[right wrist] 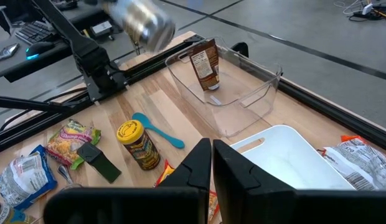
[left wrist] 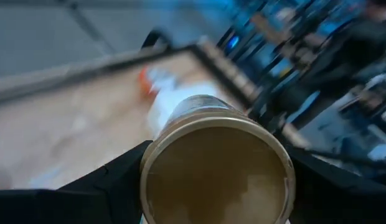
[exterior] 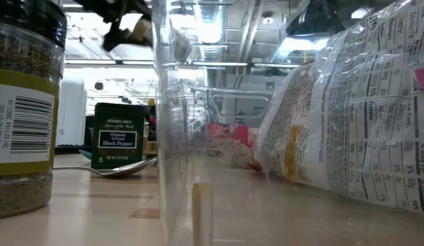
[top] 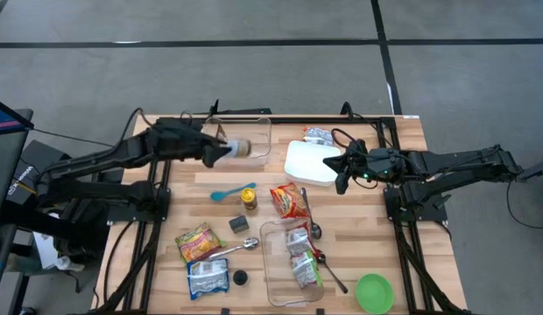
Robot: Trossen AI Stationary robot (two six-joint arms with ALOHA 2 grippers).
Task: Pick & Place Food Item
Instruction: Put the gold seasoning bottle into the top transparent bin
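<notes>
Already the pick is done: a round tan jar (top: 240, 148) is carried clear of the surface (top: 368, 219) in the left gripper (top: 221, 150), whose jaws are spread wide around its body. It is held over the near-left part of the clear bin (top: 263, 131) at the far edge of the surface, left of centre, in which a brown pouch (right wrist: 205, 65) is already lying. By judgement the placing is what is left; the jar has yet to be lowered and let go. If that bin is the goal, little travel remains, though the goal cannot be told from the pictures.

The jar is held on its side. In the high view its long axis is laid roughly level and along the far edge, with its free end pointed toward the right edge and slightly toward the far edge. From the left wrist, its flat round end (left wrist: 216, 177) is seen nearly head-on, so the axis is lined up with the reach of that arm.

The right gripper (top: 342, 174) is parked by the white tray (top: 311, 163), with its jaws closed on nothing.
</notes>
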